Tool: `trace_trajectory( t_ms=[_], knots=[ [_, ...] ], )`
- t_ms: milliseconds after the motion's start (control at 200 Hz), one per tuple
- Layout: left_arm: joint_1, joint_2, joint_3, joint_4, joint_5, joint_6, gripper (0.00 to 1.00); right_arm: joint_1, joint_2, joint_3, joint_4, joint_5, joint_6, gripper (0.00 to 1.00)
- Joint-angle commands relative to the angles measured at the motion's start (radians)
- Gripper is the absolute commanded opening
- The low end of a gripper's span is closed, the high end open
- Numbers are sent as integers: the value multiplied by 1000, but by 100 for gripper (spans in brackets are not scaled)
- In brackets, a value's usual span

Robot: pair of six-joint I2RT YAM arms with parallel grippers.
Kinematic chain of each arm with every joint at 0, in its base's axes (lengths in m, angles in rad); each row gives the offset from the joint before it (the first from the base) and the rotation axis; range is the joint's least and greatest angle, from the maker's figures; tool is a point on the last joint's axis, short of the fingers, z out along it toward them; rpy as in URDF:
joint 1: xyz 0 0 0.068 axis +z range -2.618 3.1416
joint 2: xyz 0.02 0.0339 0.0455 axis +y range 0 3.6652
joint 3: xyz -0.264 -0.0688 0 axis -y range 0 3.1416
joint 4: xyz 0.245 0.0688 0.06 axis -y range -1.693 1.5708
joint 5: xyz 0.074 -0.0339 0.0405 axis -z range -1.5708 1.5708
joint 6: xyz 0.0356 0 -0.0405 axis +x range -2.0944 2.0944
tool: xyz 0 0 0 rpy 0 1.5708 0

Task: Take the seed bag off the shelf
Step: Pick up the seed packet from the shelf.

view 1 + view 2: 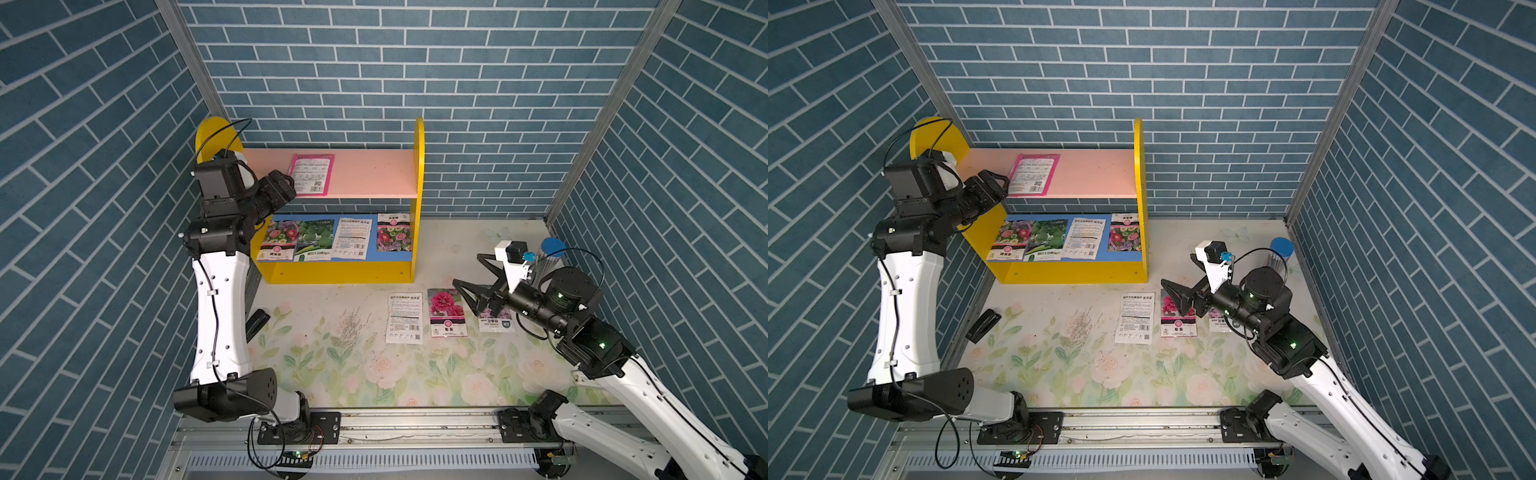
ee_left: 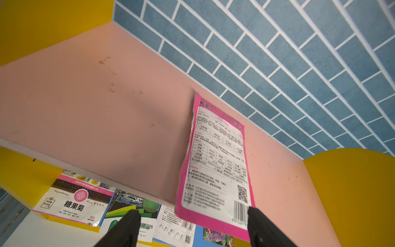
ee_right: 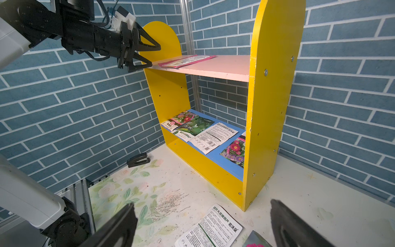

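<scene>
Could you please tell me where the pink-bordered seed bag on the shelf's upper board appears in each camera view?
Top view: seed bag on the pink upper board, left of its middle.
Top view: seed bag in the same spot.
Left wrist: seed bag up close, reaching between the left gripper's fingers.
Right wrist: seed bag seen nearly edge-on.
Shared landmark: the pink upper board.

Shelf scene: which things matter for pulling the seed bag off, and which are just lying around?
Job: pink seed bag, shelf, left gripper.
Lying about: lower-board packets, table packets, black stapler, blue-lidded jar, spilled seeds.
</scene>
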Motion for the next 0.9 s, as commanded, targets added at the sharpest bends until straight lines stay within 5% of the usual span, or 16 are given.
trace_trajectory(
  t_ms=[0,510,895],
  knots=[
    [7,10,-4,25,34,5,79,2,3,0,30,5,18,99],
    [7,43,-7,46,49,5,62,2,14,-12,40,7,21,99],
    [7,76,6,79,100,-21,33,2,6,-21,36,13,24,99]
  ],
)
